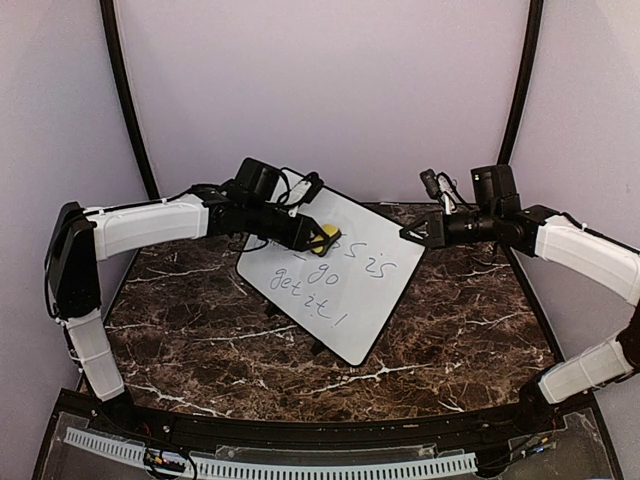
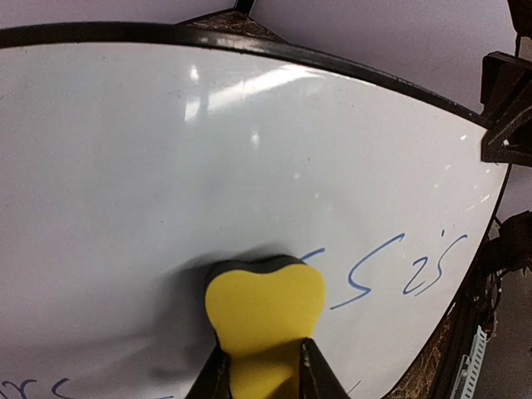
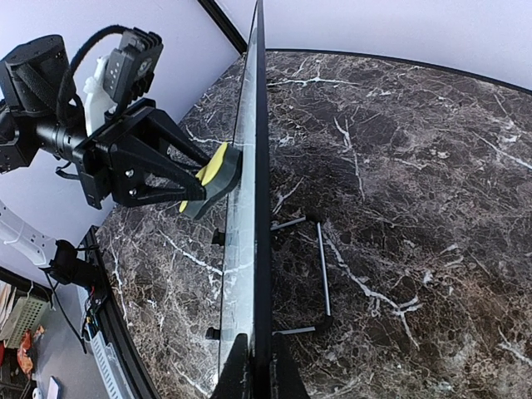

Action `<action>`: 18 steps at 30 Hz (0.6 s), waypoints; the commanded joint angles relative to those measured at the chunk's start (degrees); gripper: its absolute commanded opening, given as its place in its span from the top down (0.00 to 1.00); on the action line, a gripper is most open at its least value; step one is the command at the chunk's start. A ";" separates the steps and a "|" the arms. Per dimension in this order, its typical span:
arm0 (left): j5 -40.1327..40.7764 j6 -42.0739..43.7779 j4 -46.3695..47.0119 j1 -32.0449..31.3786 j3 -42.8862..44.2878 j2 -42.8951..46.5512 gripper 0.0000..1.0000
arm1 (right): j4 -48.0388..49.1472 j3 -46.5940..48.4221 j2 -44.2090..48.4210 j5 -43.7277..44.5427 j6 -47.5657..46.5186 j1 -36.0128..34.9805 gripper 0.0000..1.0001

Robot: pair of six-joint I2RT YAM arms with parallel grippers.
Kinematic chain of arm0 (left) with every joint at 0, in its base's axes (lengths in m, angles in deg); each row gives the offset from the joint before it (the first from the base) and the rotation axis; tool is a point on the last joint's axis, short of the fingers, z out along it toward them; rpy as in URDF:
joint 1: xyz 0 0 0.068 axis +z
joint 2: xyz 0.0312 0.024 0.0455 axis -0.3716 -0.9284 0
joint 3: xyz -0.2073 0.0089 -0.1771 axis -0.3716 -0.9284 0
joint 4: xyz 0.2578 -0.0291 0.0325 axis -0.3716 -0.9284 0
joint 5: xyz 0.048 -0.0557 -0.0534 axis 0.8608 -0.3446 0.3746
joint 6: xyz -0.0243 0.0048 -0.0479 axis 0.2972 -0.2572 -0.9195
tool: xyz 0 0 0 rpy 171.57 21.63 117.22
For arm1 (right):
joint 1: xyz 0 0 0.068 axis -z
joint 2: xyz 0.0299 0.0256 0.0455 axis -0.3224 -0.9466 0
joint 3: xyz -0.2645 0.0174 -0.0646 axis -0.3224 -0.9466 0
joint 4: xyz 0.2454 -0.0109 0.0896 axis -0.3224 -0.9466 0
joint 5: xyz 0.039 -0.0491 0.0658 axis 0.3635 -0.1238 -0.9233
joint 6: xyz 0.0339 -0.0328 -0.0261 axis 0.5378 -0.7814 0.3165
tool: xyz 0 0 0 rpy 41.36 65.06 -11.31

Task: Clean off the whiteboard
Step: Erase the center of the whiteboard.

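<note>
The whiteboard (image 1: pixel 340 285) stands tilted on the marble table, with blue handwriting across its middle and lower part; its upper area is wiped clean. My left gripper (image 1: pixel 318 238) is shut on a yellow eraser (image 1: pixel 326 238) pressed against the board's upper part. In the left wrist view the eraser (image 2: pixel 264 320) sits just left of the blue letters (image 2: pixel 391 270) on the board (image 2: pixel 125 183). My right gripper (image 1: pixel 410 236) is shut on the board's right corner. In the right wrist view the board's edge (image 3: pixel 259 166) runs between my fingers (image 3: pixel 235 374), and the eraser (image 3: pixel 214 166) touches the board's face.
The brown marble table (image 1: pixel 470 320) lies all round the board. The board's wire stand (image 3: pixel 322 274) rests on the table behind it. A black curved rail (image 1: pixel 300 440) and a white cable strip run along the near edge. Purple walls enclose the space.
</note>
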 commanded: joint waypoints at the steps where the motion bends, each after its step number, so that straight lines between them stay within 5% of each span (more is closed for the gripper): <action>1: 2.12 -0.29 -1.85 -0.96 -6.66 2.10 0.88 | 3.11 0.48 0.05 -4.42 -7.95 -2.78 1.00; 9: 4.07 -0.36 -1.67 -1.23 -9.58 3.59 0.88 | 3.10 0.50 -0.02 -4.62 -7.86 -2.77 1.00; 18: 8.19 0.15 -1.98 -1.21 0.32 -0.62 0.88 | 3.13 0.20 0.50 -4.52 -7.82 -2.85 1.00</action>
